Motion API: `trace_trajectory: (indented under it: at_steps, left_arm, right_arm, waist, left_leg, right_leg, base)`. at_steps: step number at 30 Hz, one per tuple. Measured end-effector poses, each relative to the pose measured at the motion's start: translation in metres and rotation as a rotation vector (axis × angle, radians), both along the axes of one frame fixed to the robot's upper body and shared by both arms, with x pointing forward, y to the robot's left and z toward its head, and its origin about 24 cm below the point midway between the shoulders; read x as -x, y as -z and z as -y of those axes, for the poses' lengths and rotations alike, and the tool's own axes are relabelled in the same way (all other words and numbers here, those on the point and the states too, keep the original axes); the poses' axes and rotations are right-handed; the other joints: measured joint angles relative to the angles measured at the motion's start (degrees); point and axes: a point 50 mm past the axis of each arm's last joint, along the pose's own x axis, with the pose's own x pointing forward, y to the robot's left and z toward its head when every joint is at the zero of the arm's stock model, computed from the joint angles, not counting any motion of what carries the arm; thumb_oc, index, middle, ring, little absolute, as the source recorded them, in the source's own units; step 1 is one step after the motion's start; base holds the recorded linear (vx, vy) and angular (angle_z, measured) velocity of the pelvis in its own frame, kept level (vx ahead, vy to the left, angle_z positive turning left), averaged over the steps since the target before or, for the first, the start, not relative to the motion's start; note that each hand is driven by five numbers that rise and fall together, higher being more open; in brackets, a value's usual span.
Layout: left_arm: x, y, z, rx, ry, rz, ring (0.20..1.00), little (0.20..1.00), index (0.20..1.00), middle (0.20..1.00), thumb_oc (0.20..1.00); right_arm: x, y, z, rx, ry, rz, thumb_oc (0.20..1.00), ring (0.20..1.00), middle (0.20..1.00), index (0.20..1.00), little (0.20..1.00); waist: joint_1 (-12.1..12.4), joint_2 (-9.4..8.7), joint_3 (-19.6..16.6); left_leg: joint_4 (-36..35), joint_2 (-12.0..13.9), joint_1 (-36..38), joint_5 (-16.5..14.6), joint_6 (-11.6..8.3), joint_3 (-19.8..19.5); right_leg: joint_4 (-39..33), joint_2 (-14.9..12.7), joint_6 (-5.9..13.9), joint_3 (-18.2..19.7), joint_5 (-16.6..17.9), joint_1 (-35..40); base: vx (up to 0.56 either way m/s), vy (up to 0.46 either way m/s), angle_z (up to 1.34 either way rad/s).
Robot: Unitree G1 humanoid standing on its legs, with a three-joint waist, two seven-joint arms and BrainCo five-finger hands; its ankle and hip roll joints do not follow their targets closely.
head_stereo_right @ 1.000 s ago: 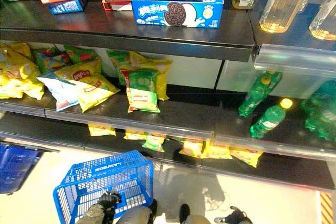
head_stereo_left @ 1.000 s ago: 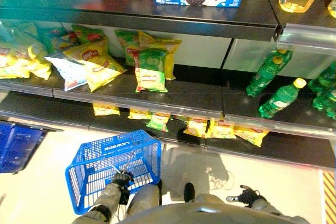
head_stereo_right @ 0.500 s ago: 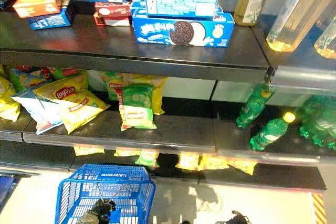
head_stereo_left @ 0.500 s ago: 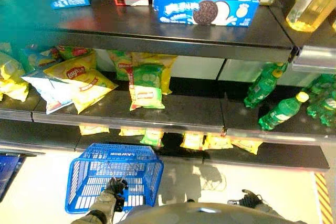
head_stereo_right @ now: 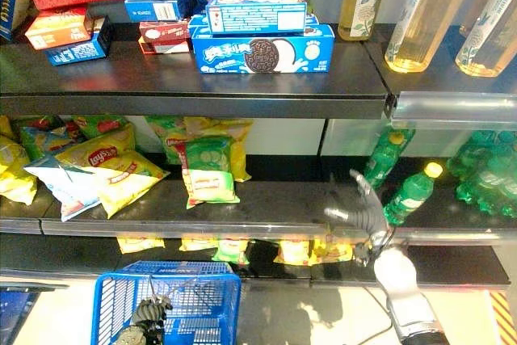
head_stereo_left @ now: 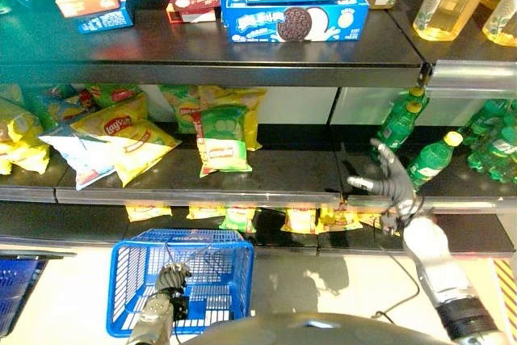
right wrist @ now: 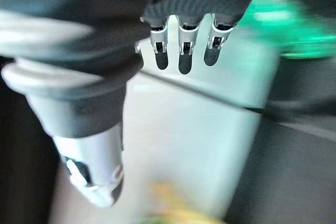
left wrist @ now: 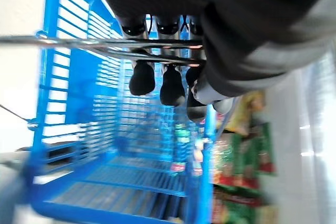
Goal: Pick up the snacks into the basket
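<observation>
- The right hand (head_stereo_left: 390, 179) is raised in front of the middle shelf (head_stereo_left: 266, 177), fingers spread and straight, holding nothing. In its own wrist view the fingers (right wrist: 181, 51) point forward, uncurled, with the thumb apart.
- It hangs near the shelf's front edge, just beside the green bottles (head_stereo_left: 432, 159), which lie on the shelf's right-hand part. No snack is touched.
- The left hand (head_stereo_left: 170, 282) is low at the robot's left, its fingers (left wrist: 142, 77) curled round the wire handles of the blue basket (head_stereo_left: 129, 280). The basket hangs in front of the bottom shelf, and I can see no snack in it.
- The snacks are on the shelves: a green and yellow chip bag (head_stereo_left: 224, 131) stands in the middle of the middle shelf, well to the left of the right hand; yellow chip bags (head_stereo_left: 129, 136) lie further left; small yellow packets (head_stereo_left: 303, 218) sit on the bottom shelf, just below the hand.
- Above, boxes of sandwich biscuits (head_stereo_left: 295, 18) sit on the top shelf.
- Doing this step well likely means choosing one bag, steering away from the bottles, and keeping the fingers wide until they frame the bag.
- A chip bag is soft and slippery, so a grip across its sealed top edge should hold better than squeezing its puffed middle.
- The basket should be kept level and close under the shelf for the drop.
</observation>
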Motion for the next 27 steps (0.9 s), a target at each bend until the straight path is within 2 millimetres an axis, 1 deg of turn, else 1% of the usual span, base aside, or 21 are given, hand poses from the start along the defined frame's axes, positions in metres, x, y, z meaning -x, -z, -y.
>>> trace_trajectory:
  at_steps: [3, 4, 5, 6, 7, 9, 10, 11, 12, 13, 14, 15, 17, 18, 19, 20, 21, 22, 25, 26, 27]
  left_arm:
    - [-0.014, -0.017, 0.002, -0.006, 0.02, 0.099, 0.2, 0.2, 0.2, 0.2, 0.2]
    - [-0.022, -0.026, 0.005, -0.004, 0.034, 0.15, 0.2, 0.2, 0.2, 0.2, 0.2]
    - [-0.025, -0.03, 0.006, -0.003, 0.04, 0.171, 0.2, 0.2, 0.2, 0.2, 0.2]
    - [-0.029, -0.034, 0.007, -0.003, 0.047, 0.197, 0.2, 0.2, 0.2, 0.2, 0.2]
    - [-0.034, -0.049, 0.007, 0.001, 0.048, 0.262, 0.2, 0.2, 0.2, 0.2, 0.2]
    - [-0.045, -0.066, 0.01, 0.006, 0.074, 0.344, 0.2, 0.2, 0.2, 0.2, 0.2]
    - [-0.056, -0.082, 0.014, -0.001, 0.112, 0.417, 0.2, 0.2, 0.2, 0.2, 0.2]
    - [-0.062, -0.09, 0.013, -0.018, 0.142, 0.443, 0.2, 0.2, 0.2, 0.2, 0.2]
    - [-0.066, -0.094, 0.012, -0.028, 0.161, 0.458, 0.2, 0.2, 0.2, 0.2, 0.2]
    - [-0.077, -0.104, 0.014, -0.032, 0.177, 0.499, 0.2, 0.2, 0.2, 0.2, 0.2]
    - [-0.085, -0.11, 0.016, -0.026, 0.184, 0.529, 0.2, 0.2, 0.2, 0.2, 0.2]
    - [-0.096, -0.119, 0.02, -0.007, 0.188, 0.571, 0.2, 0.2, 0.2, 0.2, 0.2]
    - [-0.111, -0.132, 0.028, -0.005, 0.224, 0.625, 0.2, 0.2, 0.2, 0.2, 0.2]
    - [-0.12, -0.143, 0.036, 0.018, 0.246, 0.67, 0.2, 0.2, 0.2, 0.2, 0.2]
    - [-0.122, -0.144, 0.037, 0.024, 0.246, 0.675, 0.2, 0.2, 0.2, 0.2, 0.2]
    - [-0.123, -0.144, 0.04, 0.033, 0.255, 0.671, 0.2, 0.2, 0.2, 0.2, 0.2]
    - [-0.123, -0.144, 0.041, 0.039, 0.255, 0.67, 0.2, 0.2, 0.2, 0.2, 0.2]
    - [-0.124, -0.146, 0.042, 0.038, 0.257, 0.677, 0.2, 0.2, 0.2, 0.2, 0.2]
    - [-0.126, -0.149, 0.039, 0.023, 0.239, 0.69, 0.2, 0.2, 0.2, 0.2, 0.2]
    - [-0.129, -0.154, 0.039, 0.015, 0.23, 0.706, 0.2, 0.2, 0.2, 0.2, 0.2]
    - [-0.131, -0.156, 0.039, 0.014, 0.229, 0.715, 0.2, 0.2, 0.2, 0.2, 0.2]
  right_arm:
    - [-0.015, -0.007, -0.012, -0.067, -0.023, 0.03, 1.0, 1.0, 1.0, 1.0, 1.0]
    - [-0.022, -0.005, -0.016, -0.073, -0.032, 0.018, 1.0, 1.0, 1.0, 1.0, 1.0]
    - [-0.025, -0.002, -0.016, -0.073, -0.028, 0.004, 1.0, 1.0, 1.0, 1.0, 1.0]
    - [-0.027, 0.002, -0.015, -0.074, -0.019, -0.017, 1.0, 1.0, 1.0, 1.0, 1.0]
    - [-0.041, 0.012, -0.018, -0.1, 0.013, -0.07, 1.0, 1.0, 1.0, 1.0, 1.0]
    - [-0.05, 0.02, -0.016, -0.111, 0.042, -0.125, 1.0, 1.0, 1.0, 1.0, 1.0]
    - [-0.06, 0.023, -0.016, -0.097, 0.06, -0.161, 1.0, 1.0, 1.0, 1.0, 1.0]
    - [-0.066, 0.028, -0.017, -0.116, 0.082, -0.194, 1.0, 1.0, 1.0, 1.0, 1.0]
    - [-0.071, 0.031, -0.017, -0.122, 0.098, -0.216, 1.0, 1.0, 1.0, 1.0, 1.0]
    - [-0.081, 0.034, -0.02, -0.132, 0.123, -0.25, 1.0, 1.0, 1.0, 1.0, 1.0]
    - [-0.088, 0.031, -0.02, -0.135, 0.142, -0.258, 1.0, 1.0, 1.0, 1.0, 1.0]
    - [-0.099, 0.026, -0.025, -0.139, 0.151, -0.263, 1.0, 1.0, 1.0, 1.0, 1.0]
    - [-0.112, 0.01, -0.03, -0.143, 0.151, -0.244, 1.0, 1.0, 1.0, 1.0, 1.0]
    - [-0.124, -0.012, -0.032, -0.154, 0.169, -0.17, 1.0, 1.0, 1.0, 1.0, 1.0]
    - [-0.128, -0.023, -0.033, -0.166, 0.171, -0.135, 1.0, 1.0, 1.0, 1.0, 1.0]
    - [-0.135, -0.036, -0.03, -0.175, 0.183, -0.115, 1.0, 1.0, 1.0, 1.0, 1.0]
    - [-0.138, -0.041, -0.029, -0.178, 0.193, -0.108, 1.0, 1.0, 1.0, 1.0, 1.0]
    - [-0.143, -0.051, -0.026, -0.182, 0.219, -0.093, 1.0, 1.0, 1.0, 1.0, 1.0]
    - [-0.151, -0.068, -0.024, -0.22, 0.253, -0.066, 1.0, 1.0, 1.0, 1.0, 1.0]
    - [-0.157, -0.081, -0.021, -0.239, 0.27, -0.048, 1.0, 1.0, 1.0, 1.0, 1.0]
    - [-0.159, -0.088, -0.019, -0.244, 0.277, -0.038, 1.0, 1.0, 1.0, 1.0, 1.0]
  waist:
    - [0.98, -1.27, 0.31]
    - [2.13, -1.64, 0.47]
    - [2.12, -1.77, 0.48]
    - [2.98, -1.67, 0.65]
    - [4.4, -2.11, 0.95]
    - [5.97, -2.11, 1.79]
    - [6.11, -2.49, 3.63]
    - [7.66, -1.97, 4.85]
    - [7.46, -1.97, 5.5]
    - [8.65, -1.22, 7.81]
    - [8.39, -0.94, 9.28]
    - [9.83, -0.21, 11.7]
    - [10.94, 0.76, 15.06]
    - [11.16, 1.57, 18.29]
    - [11.2, 1.81, 19.43]
    - [11.03, 1.69, 20.48]
    - [11.35, 1.84, 21.0]
    - [10.92, 1.86, 21.96]
    - [11.55, 2.05, 22.59]
    - [11.54, 2.26, 23.18]
    - [11.67, 2.35, 23.45]
  left_leg:
    - [-0.01, 0.03, -0.03, 0.02, 0.03, 0.2]
    - [-0.01, 0.02, -0.03, 0.03, 0.05, 0.16]
    - [-0.01, 0.02, -0.04, 0.03, 0.05, 0.18]
    - [-0.02, -0.03, -0.14, 0.05, 0.07, 0.04]
    - [0.02, 0.11, -0.97, 0.09, 0.07, -0.32]
    - [0.02, 0.14, -2.84, 0.81, 0.04, -1.03]
    - [0.05, 0.13, -4.43, 1.61, 0.03, -1.87]
    - [0.11, -0.05, -6.14, 2.6, 0.03, -3.11]
    - [0.11, -0.04, -6.81, 2.77, 0.05, -3.46]
    - [1.14, -0.18, -9.24, 3.3, 0.09, -4.61]
    - [2.01, -0.2, -10.63, 3.3, 0.07, -4.99]
    - [3.59, -0.31, -13.15, 3.41, 0.04, -6.01]
    - [5.13, -0.27, -15.78, 3.51, 0.01, -6.6]
    - [6.72, -0.86, -18.18, 3.67, -0.01, -8.12]
    - [6.89, -0.8, -18.58, 3.82, 0.14, -8.45]
    - [7.26, -1.14, -19.01, 3.84, 0.17, -8.98]
    - [7.5, -1.85, -19.21, 3.87, 0.21, -9.28]
    - [7.99, -1.86, -19.34, 3.73, 0.08, -9.79]
    - [9.65, -2.78, -21.34, 3.47, -0.2, -10.9]
    - [10.67, -3.21, -22.44, 3.21, -0.47, -11.09]
    - [11.07, -3.38, -22.91, 3.19, -0.49, -11.25]
  right_leg:
    - [-0.01, -0.02, 0.19, 0.27, 0.11, -0.17]
    - [-0.02, -0.03, 0.28, 0.3, 0.09, -0.16]
    - [-0.02, -0.02, 0.42, 0.4, 0.02, -0.2]
    - [0.0, -0.03, 0.54, 0.28, -0.04, -0.16]
    - [-0.02, 0.09, 0.63, -0.19, 0.04, -0.89]
    - [0.03, 0.25, 0.68, -0.58, 0.29, -2.29]
    - [-0.01, 0.36, 0.4, -1.32, 1.07, -3.54]
    - [0.08, 0.37, 0.22, -2.51, 1.34, -4.73]
    - [0.01, 0.38, 0.32, -2.85, 1.44, -5.23]
    - [0.66, 0.5, 0.35, -4.18, 1.59, -6.85]
    - [1.07, 0.45, 0.33, -4.79, 1.6, -7.75]
    - [2.11, 0.6, 0.21, -5.7, 1.68, -9.63]
    - [3.78, 0.69, 0.16, -6.25, 1.6, -12.12]
    - [4.99, 0.67, -0.04, -7.31, 1.47, -13.75]
    - [5.45, 0.5, 0.04, -7.83, 1.32, -13.96]
    - [6.27, 0.13, 0.21, -8.24, 0.92, -14.51]
    - [6.85, 0.0, 0.46, -8.62, 0.56, -14.61]
    - [8.55, -0.49, 0.6, -8.83, -0.32, -15.24]
    - [13.18, -1.32, 0.94, -9.38, -2.48, -18.24]
    - [15.81, -1.85, 1.08, -9.69, -3.55, -19.89]
    - [16.93, -2.12, 1.09, -9.78, -4.0, -20.62]
  base:
    - [0.0, 0.0, 0.0]
    - [-0.04, 0.014, -0.03]
    - [-0.07, 0.004, 0.03]
    - [-0.13, -0.003, 0.07]
    - [-0.18, -0.018, 0.14]
    - [-0.18, -0.022, 0.2]
    - [-0.23, -0.036, 0.37]
    - [-0.31, -0.051, 0.39]
    - [-0.22, -0.038, 0.47]
    - [-0.2, -0.037, 0.4]
    - [-0.18, -0.016, 0.47]
    - [-0.18, -0.005, 0.34]
    - [-0.12, 0.018, 0.27]
    - [-0.06, 0.015, 0.31]
    - [-0.08, 0.02, 0.36]
    - [-0.04, 0.015, 0.24]
    - [-0.06, 0.024, 0.23]
    - [-0.06, 0.026, 0.19]
    - [-0.07, 0.014, 0.16]
    - [-0.03, 0.007, 0.15]
    - [-0.01, 0.01, 0.15]
